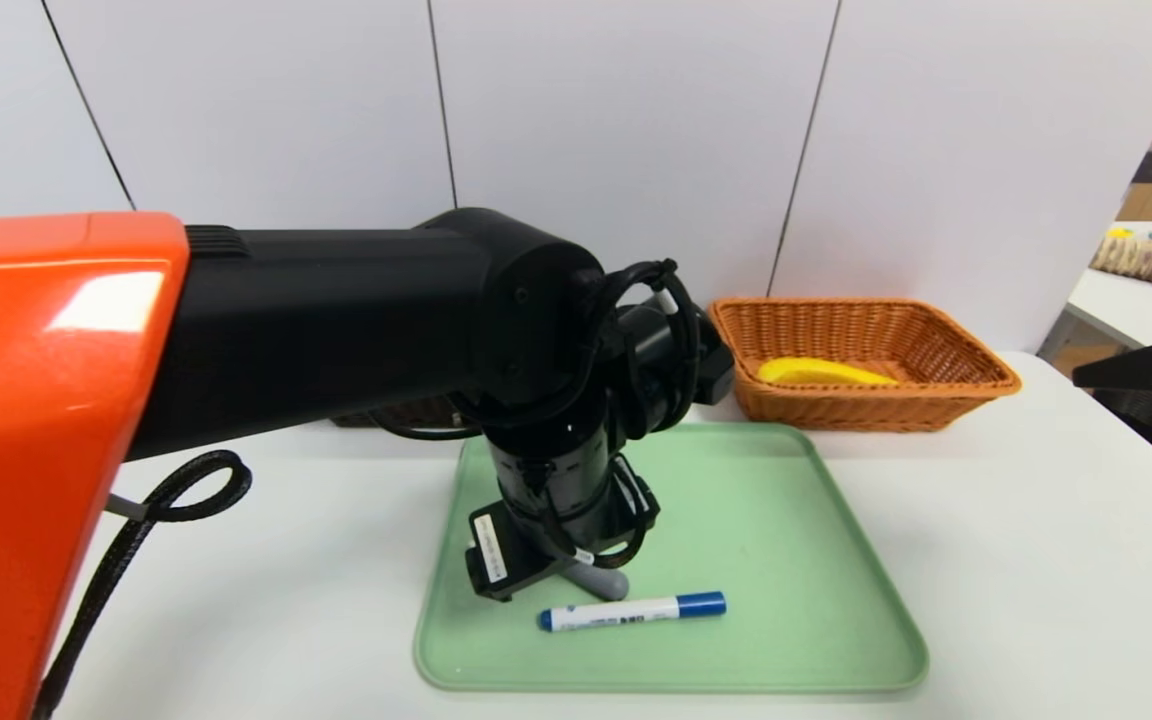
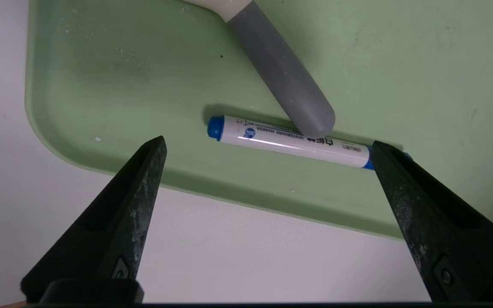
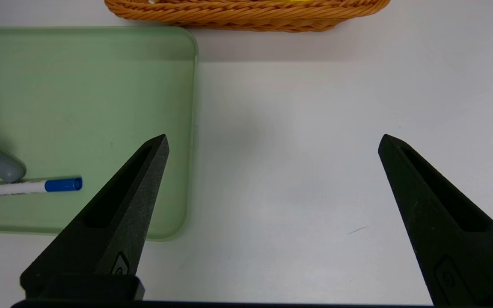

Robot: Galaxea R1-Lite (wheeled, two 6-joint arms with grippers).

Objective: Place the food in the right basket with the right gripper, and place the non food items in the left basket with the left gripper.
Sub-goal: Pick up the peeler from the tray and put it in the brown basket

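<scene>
We hold our left gripper [image 2: 268, 147] wide open and empty over the smooth cylindrical marker [image 1: 631, 610] lying low-centre on the matte green tray [image 1: 836, 560]; our right gripper [image 3: 272, 141] is open too.

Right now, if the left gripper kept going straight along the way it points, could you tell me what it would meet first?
Probably the blue-capped white whiteboard marker lying on the pale green plastic tray. The open left gripper points steeply down with the marker between its tips. Depth is unclear; the grey rounded handle lies just beyond.
</scene>
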